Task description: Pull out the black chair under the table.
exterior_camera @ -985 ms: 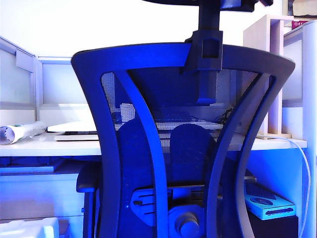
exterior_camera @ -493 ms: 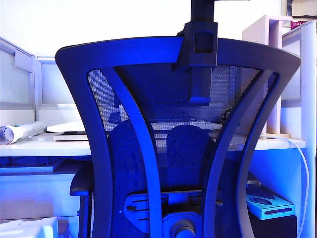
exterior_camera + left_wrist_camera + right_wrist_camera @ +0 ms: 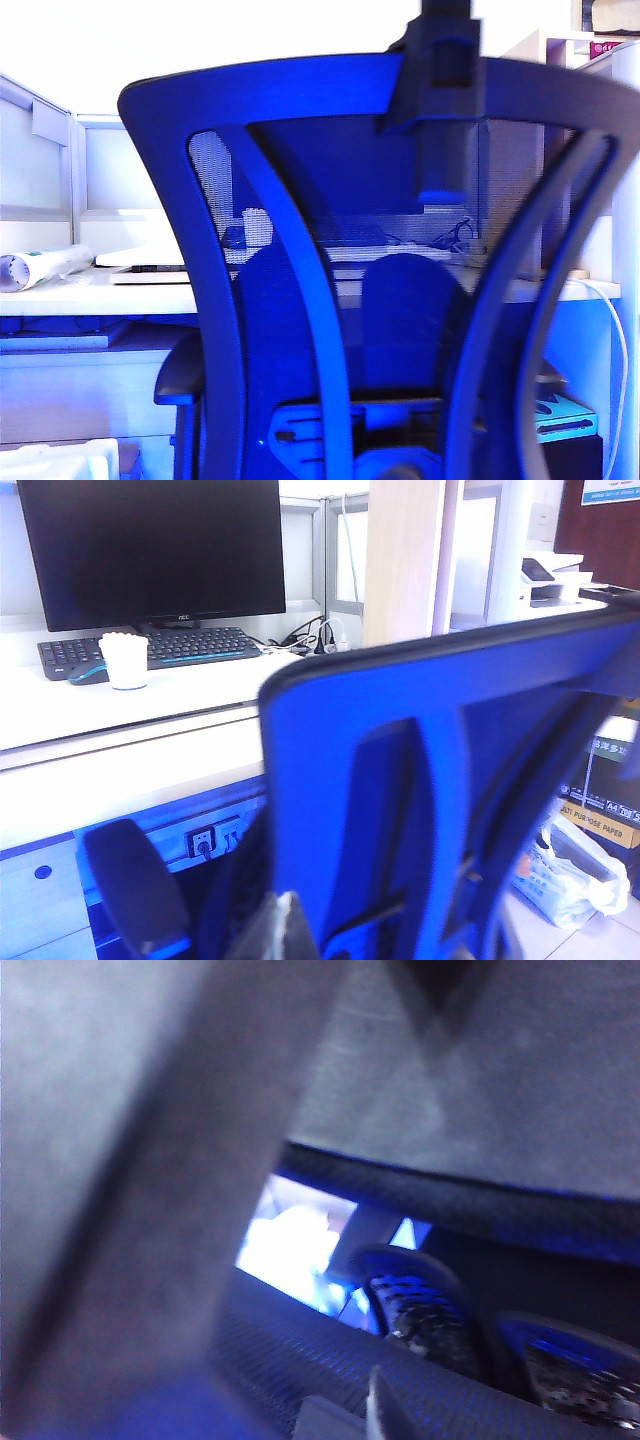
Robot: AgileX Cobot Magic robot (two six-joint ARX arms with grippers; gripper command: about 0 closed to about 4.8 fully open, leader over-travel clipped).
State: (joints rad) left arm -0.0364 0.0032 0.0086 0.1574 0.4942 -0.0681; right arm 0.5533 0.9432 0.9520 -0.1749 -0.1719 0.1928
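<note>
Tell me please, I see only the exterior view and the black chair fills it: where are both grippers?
Observer: The right gripper is hard against the black chair. Only one tip shows, so I cannot tell if it grips.
Operator: And the left one?
Observer: The left gripper hangs behind the chair back. Only its tip shows.
Operator: What is on the table?
Observer: On the table stand a dark monitor, a keyboard and a white cup.

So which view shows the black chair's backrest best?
The exterior view: the black chair shows its curved ribs, mesh and headrest post. The left wrist view catches much of the backrest at a slant and an armrest; the right wrist view is a close blur of frame.
</note>
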